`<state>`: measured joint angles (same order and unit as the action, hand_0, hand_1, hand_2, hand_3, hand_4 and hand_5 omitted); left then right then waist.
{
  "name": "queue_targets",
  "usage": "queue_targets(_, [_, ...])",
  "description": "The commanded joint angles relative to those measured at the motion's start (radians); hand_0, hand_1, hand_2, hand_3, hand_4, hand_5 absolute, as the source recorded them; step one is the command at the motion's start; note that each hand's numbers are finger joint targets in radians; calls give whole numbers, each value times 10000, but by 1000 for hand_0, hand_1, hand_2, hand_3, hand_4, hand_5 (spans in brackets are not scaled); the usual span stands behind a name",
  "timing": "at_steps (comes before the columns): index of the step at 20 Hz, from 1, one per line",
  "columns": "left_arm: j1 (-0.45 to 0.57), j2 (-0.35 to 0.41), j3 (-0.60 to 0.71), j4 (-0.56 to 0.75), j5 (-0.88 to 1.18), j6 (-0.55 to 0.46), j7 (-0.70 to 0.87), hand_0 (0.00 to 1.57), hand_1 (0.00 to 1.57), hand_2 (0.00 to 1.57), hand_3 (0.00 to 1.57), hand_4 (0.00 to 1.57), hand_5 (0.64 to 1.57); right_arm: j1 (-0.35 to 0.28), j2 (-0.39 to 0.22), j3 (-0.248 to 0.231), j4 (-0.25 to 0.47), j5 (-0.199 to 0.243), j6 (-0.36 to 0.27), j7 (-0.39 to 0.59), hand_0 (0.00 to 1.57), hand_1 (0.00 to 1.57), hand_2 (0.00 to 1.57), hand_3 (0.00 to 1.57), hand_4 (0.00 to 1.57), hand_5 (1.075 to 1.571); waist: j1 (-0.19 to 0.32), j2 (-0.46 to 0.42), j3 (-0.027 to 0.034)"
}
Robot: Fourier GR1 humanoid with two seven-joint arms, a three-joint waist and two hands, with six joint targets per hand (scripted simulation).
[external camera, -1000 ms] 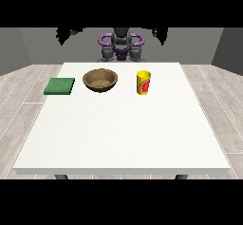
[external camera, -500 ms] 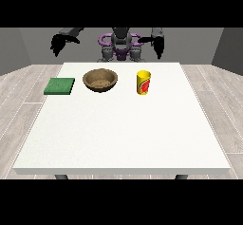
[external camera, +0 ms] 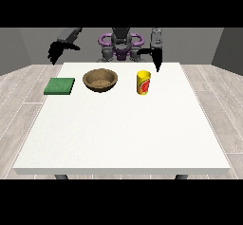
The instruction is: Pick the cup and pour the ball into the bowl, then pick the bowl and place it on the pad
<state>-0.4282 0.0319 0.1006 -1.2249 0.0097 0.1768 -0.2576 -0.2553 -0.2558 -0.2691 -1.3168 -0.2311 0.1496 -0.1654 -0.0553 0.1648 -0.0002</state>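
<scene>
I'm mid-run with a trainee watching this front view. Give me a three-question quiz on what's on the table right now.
1. True or false: the yellow cup stands upright, with neither robot hand holding it.
2. What lies nearest the table's edge at the view's left? A) wooden bowl B) green pad C) cup
3. Fill in: the robot hand at the view's right hangs above and just behind the ____.

Key: 1 true; 2 B; 3 cup.
</scene>
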Motion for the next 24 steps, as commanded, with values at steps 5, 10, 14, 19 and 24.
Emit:
queue_targets(5, [-795, 27, 410, 1911, -128, 381, -1552, 0, 0, 0, 0, 102, 1335, -921, -671, -412, 902, -279, 406, 24, 0, 0, 0, 0, 0, 1570, -196, 575, 1])
queue_targets(10, [-1180, 378, 1339, 3523, 508, 43, -3132, 0, 0, 0, 0, 0, 1312, -545, -371, -7, 300, -108, 649, -654, 0, 0, 0, 0, 0, 1569, -891, 1364, -3])
queue_targets(14, [-1848, 827, 1494, 4031, 559, -81, -3255, 0, 0, 0, 0, 0, 1281, -692, -400, -190, 1098, -10, 721, -1420, 0, 0, 0, 0, 0, 1569, -698, 1683, 2])
queue_targets(19, [-2271, 948, 1926, 5033, 701, 52, -4547, 0, 0, 0, 0, 0, 1265, -1131, -499, -161, 766, -116, 755, -1345, 0, 0, 0, 0, 0, 1568, -966, 2532, -2])
queue_targets(24, [-3083, 773, 1913, 5622, 556, 689, -4571, 0, 0, 0, 0, 0, 1249, -1234, -134, 245, 734, 193, 615, -1657, 0, 0, 0, 0, 0, 1568, -1323, 2852, -2])
